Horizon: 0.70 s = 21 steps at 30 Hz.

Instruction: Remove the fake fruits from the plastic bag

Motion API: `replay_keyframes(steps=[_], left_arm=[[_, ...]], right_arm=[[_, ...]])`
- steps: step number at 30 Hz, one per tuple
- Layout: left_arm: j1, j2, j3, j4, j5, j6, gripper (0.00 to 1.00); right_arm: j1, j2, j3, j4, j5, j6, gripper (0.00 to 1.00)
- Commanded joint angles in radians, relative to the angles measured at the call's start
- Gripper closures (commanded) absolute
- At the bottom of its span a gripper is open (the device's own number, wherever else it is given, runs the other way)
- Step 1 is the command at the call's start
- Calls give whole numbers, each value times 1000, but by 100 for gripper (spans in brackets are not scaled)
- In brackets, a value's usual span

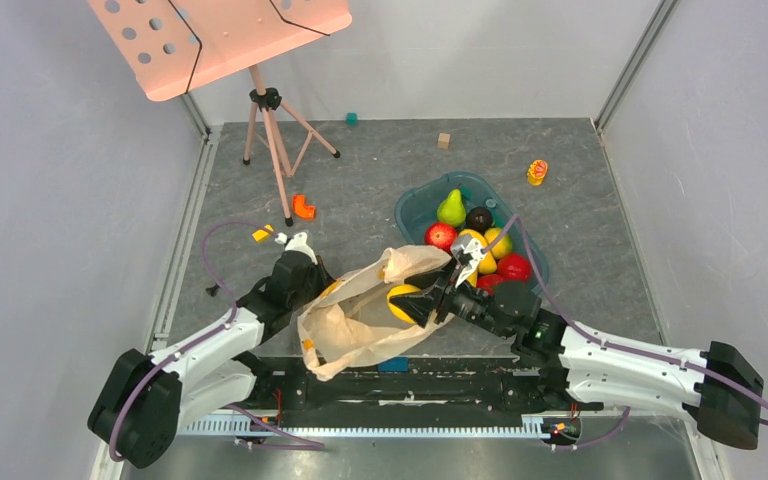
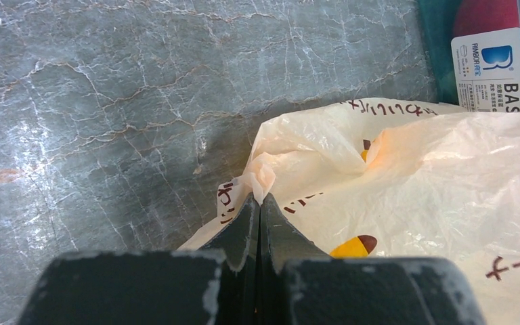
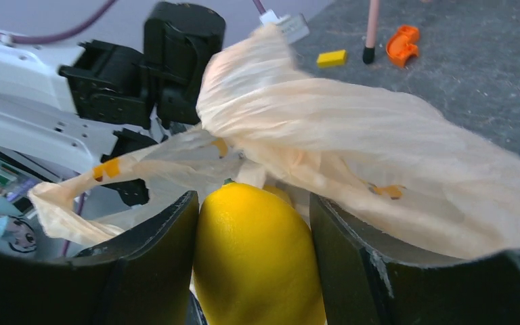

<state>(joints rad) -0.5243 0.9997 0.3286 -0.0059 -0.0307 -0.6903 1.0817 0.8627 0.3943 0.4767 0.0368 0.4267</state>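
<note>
Right gripper (image 3: 252, 206) is clamped around the lemon (image 3: 257, 257), right at the mouth of the plastic bag (image 3: 379, 149) I think, hard to say. Left gripper (image 2: 260, 203) is pinched tight on the bag's edge. Bag lies just beside the teal tray (image 1: 412, 208).

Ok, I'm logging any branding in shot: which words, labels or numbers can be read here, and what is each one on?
"BAS": large dark letters on the white sticker on the teal tray; the word may continue out of sight.
Logo line and small print on that sticker: too small to read.
Dark lettering on the plastic bag: crumpled and cropped, unreadable.
Overhead and right wrist views: no readable text.
</note>
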Motion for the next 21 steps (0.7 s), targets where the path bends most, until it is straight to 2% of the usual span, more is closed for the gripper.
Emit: replay_keyframes(steps=[1,7,10,14,17,21], left_arm=[[-2,-13,20,12,-26,34,98],[-2,-23,31,-42,-79,18,98],[-2,-33,47,-98,-137,0,98],[-2,-46,68,-180,-231,-20,98],[-2,-49,88,-241,-296,-37,98],[-1,-55,108,-305,-365,-64,98]], right_arm=[[-5,-27,21,110,-34,31,49],[-5,-35,86,75,-75,44,50],[-5,-58,121,0,-43,36,52],[-17,-86,195,-168,85,9,54],[-61,-115,234,-267,141,-2,54],[-185,-137,302,-435,201,-3,55]])
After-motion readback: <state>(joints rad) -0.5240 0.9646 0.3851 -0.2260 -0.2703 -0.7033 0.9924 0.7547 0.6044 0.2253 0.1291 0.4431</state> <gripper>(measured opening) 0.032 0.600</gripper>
